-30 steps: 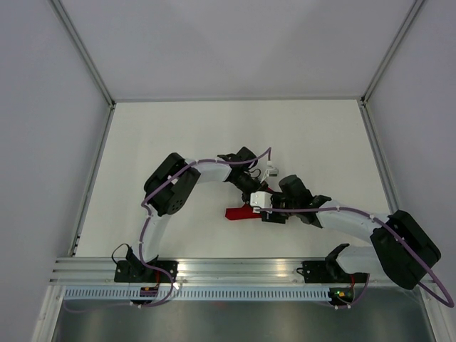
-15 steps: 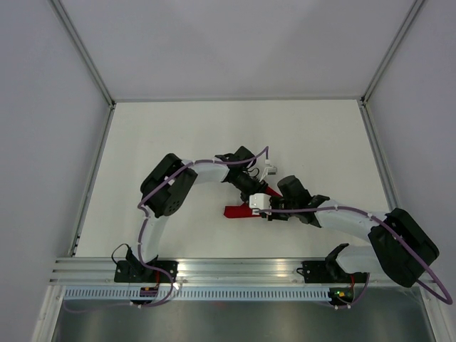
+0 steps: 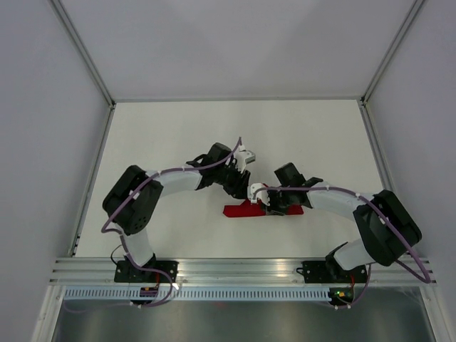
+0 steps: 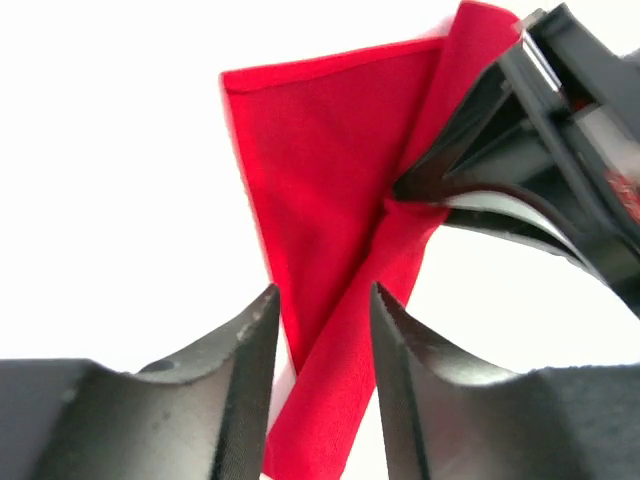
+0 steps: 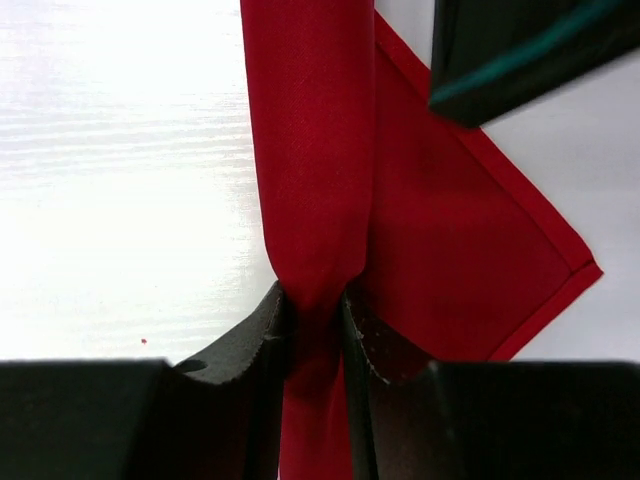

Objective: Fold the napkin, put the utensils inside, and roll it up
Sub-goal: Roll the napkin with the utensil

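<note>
top external view: right claw takes the roll as left claw lets go

the napkin (image 3: 242,210) lies as a narrow red roll on the worktop (image 3: 178,128), about midway between the side edges and nearer the near edge than the far one. more of its length shows now than a second ago, when the claws covered most of it. one triangular corner is not yet rolled and lies flat beside the roll in both wrist views. the utensils are not visible, so whether they sit inside the roll cannot be told.

the right claw (image 5: 315,305) has closed within the last second and now pinches the roll part way along, the cloth squeezed thin between its jaws. the left claw (image 4: 320,300) has eased apart to roughly half open. red cloth shows through its gap, but it seems to hold nothing. the left arm (image 3: 132,203) has swung its elbow out toward the left edge.

this reads as a hand-over of the grip. the rolling looks late but unfinished, with the flat corner left to wind in.

bare worktop shows toward the far edge and both side edges, well apart from the napkin. the near edge is closer. the two claws sit just beside each other over the roll, and that is the tight spot.
</note>
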Robot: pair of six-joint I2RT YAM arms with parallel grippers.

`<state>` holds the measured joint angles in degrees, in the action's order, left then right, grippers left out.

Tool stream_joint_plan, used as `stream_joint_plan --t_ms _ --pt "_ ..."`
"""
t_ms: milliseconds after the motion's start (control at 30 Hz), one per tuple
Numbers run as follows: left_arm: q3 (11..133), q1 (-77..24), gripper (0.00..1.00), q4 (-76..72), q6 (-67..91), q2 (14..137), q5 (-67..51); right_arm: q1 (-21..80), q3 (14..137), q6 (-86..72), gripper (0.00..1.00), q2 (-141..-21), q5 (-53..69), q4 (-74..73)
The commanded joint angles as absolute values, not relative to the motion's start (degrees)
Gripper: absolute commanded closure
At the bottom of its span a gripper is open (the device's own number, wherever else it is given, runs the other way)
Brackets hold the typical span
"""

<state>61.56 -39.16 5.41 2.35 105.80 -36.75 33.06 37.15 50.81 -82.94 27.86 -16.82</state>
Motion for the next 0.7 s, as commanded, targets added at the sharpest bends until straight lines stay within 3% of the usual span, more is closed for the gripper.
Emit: stream_joint_plan --t_ms 0,167,333,433,667 --pt "53.0 -39.0 0.53 -13.5 9.6 94.7 -23.7 30.0 39.7 55.4 0.89 -89.1 34.5 -30.4" --pt "36.5 -40.0 0.47 -32.8 13.8 85.0 -14.4 26.1 46.9 58.5 0.89 -97.1 38.4 -38.0" --pt "28.0 -47.3 0.4 -43.3 6.1 80.3 -0.2 24.1 54.9 62.9 0.89 -106.0 40.8 -47.3" --pt "27.2 -54.0 0.38 -45.1 -2.3 80.4 8.2 23.0 58.5 64.2 0.89 -110.1 41.3 -50.8" --pt "30.9 -61.7 0.35 -41.9 -16.0 86.1 10.7 21.9 62.5 64.0 0.89 -114.8 40.7 -53.3"
